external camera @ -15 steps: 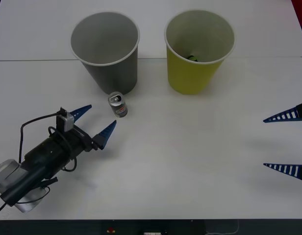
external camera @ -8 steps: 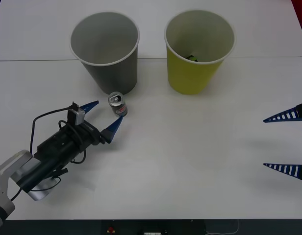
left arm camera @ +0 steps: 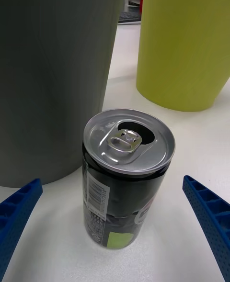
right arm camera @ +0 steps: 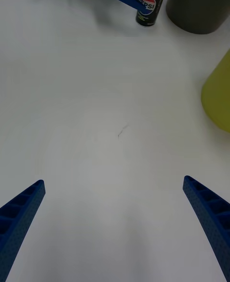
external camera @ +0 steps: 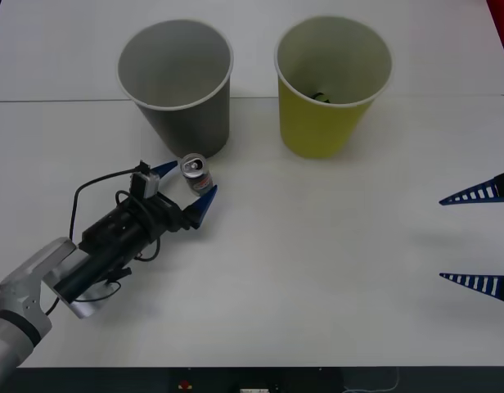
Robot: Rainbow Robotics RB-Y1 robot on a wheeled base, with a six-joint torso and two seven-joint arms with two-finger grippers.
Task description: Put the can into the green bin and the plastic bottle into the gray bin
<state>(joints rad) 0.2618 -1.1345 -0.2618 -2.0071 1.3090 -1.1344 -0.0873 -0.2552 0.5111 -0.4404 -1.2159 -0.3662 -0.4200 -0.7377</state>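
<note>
Left hand (external camera: 187,187) advanced, now straddling can (external camera: 196,174).

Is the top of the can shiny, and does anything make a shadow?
Left wrist view: the can's silver top gleams with soft glare, sharp between the open left claw. Front view: a faint shadow lies on the table beside that arm. Right wrist view: the right claw hangs open.

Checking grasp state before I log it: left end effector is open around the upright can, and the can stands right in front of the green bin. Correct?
One thing is off: the can stands in front of the gray bin, not the green bin, as the front view shows. The rest holds: the left end effector is open around the upright can.
</note>
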